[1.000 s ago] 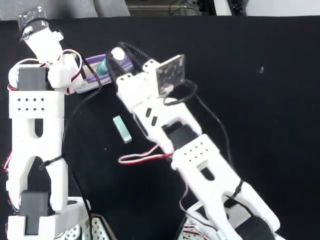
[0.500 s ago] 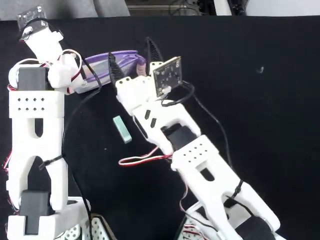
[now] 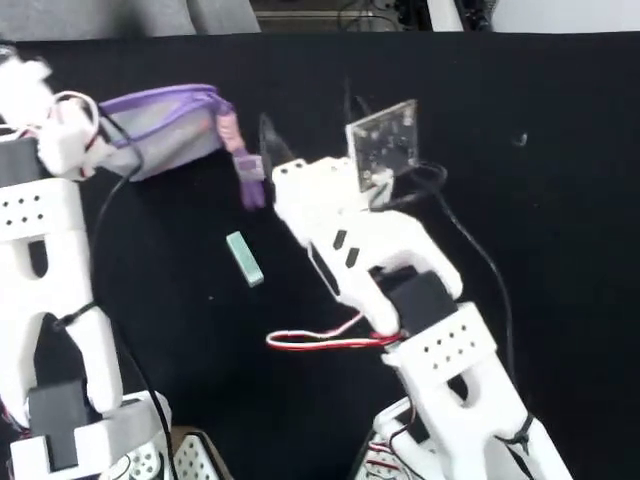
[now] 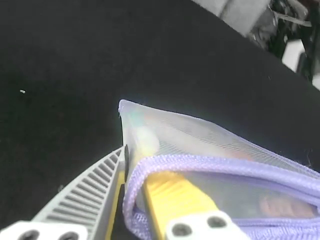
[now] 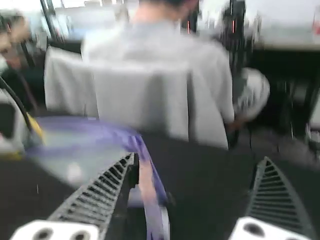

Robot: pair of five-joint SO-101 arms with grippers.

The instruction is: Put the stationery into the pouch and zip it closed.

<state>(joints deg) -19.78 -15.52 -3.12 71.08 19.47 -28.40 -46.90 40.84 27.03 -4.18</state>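
The left gripper (image 4: 132,172) clamps a corner of the translucent mesh pouch (image 3: 165,125), purple-zippered and held slack above the black bench (image 3: 540,220). Its purple strap (image 3: 243,160) dangles beside the right gripper (image 5: 198,160), whose ribbed fingers gape wide. A flat mint eraser (image 3: 244,258) lies on the bench.

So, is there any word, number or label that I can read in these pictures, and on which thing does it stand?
None can be read. The purple pouch, the green block and the small board on one arm's wrist show no legible print; any marks on them are too small or blurred.
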